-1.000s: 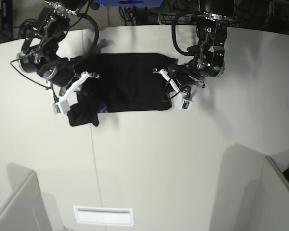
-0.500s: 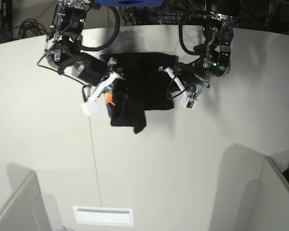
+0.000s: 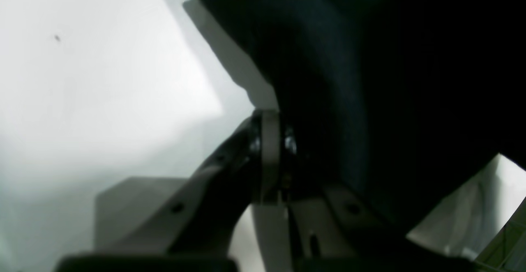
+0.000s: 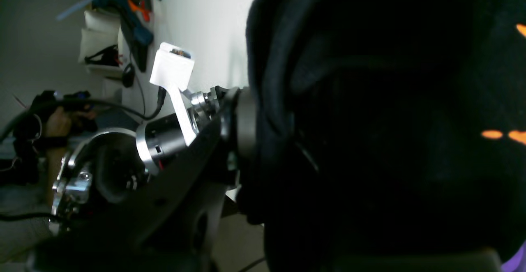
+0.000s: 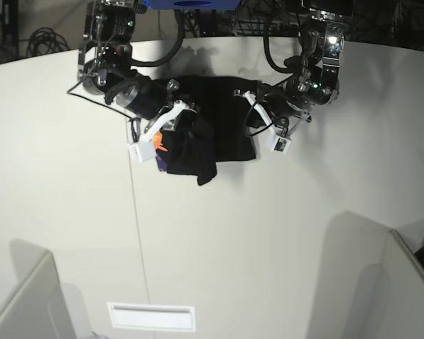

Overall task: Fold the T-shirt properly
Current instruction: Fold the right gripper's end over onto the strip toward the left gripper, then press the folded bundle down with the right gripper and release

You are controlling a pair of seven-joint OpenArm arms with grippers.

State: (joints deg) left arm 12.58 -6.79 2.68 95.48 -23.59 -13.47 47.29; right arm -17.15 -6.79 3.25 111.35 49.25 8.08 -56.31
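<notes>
Black cloth filled both wrist views, yet only the base view gave me the whole layout: the T-shirt lay bunched on the white table, its long axis running across between the two arms, one end lifted and folded toward the middle, with a limp corner hanging down past its near edge.

Right wrist view: the right gripper was clenched on a thick rolled fold of the T-shirt; orange flecks and a sliver of purple print showed at the cloth's far side. The base view confirmed that print as a small orange and purple patch just beside the right gripper.

Left wrist view: soft matte folds of the T-shirt showed beside the left gripper, and the smooth pale tabletop lay beside the cloth. Its jaws were shut. In the base view I saw the left gripper at the shirt's opposite end.
</notes>
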